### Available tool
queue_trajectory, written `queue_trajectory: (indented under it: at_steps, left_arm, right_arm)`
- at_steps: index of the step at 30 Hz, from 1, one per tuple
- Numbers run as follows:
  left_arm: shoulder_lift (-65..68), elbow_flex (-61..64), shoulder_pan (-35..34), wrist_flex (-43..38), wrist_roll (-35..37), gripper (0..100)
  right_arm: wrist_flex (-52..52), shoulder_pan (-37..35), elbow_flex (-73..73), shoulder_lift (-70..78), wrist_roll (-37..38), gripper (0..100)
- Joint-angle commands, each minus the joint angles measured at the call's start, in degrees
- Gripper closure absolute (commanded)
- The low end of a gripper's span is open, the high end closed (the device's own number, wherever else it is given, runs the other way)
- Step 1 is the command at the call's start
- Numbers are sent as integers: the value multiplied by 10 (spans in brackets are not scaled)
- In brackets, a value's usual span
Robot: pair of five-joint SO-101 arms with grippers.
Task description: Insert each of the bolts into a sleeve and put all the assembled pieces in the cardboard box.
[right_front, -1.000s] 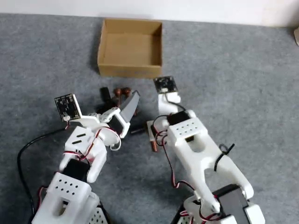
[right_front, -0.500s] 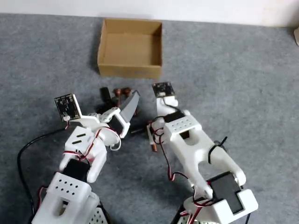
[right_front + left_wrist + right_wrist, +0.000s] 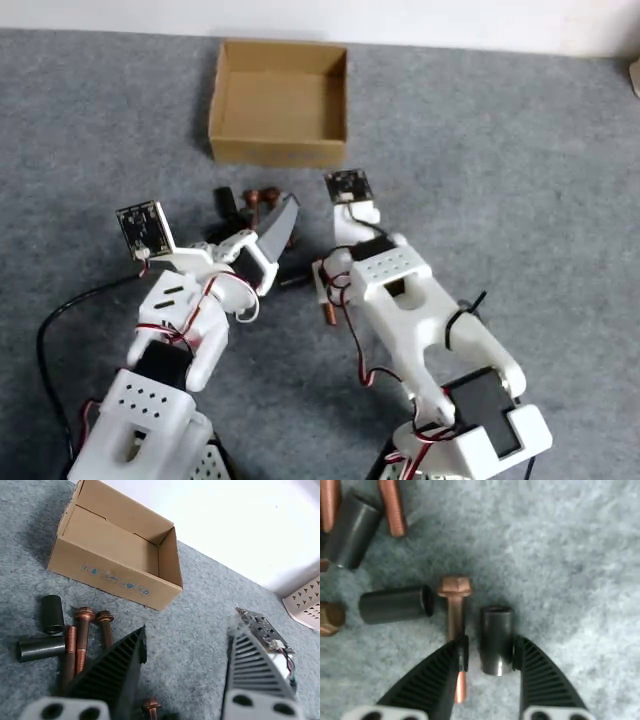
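Observation:
In the right wrist view my right gripper is open and straddles an upright-lying black sleeve; one finger touches it, the other shows a slight gap. A copper bolt lies just outside that finger, partly under it. A second sleeve lies by the bolt's head. My left gripper hangs open above the carpet near three bolts and two sleeves. The cardboard box stands behind them with nothing in it.
Another sleeve and bolts lie farther from my right gripper. A white perforated basket sits off to one side. Grey carpet lies bare to the right of the box. A black cable loops beside the left arm.
The right arm has lowered slightly and settled over the sleeve. The left arm has kept still.

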Motion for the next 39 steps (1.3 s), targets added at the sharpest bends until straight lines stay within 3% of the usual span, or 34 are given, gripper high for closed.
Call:
queue_trajectory:
  at_steps: [1,18,23,25,34,39]
  left_arm:
    - [-8,-15,-6,-15,0,752]
    - [-8,-15,-7,-15,0,752]
    - [-9,-15,-7,-15,0,752]
    - [-9,-15,-7,-15,1,752]
    - [-9,-15,-7,-15,1,752]
    - [-9,-15,-7,-15,1,752]
  right_arm:
    - [-7,-2,-19,-2,-2,857]
    - [-7,31,-10,44,-1,861]
    - [17,31,-51,135,-3,998]
    - [49,32,-81,141,-4,985]
    - [65,66,-106,131,-3,995]
    - [79,78,-96,18,0,995]
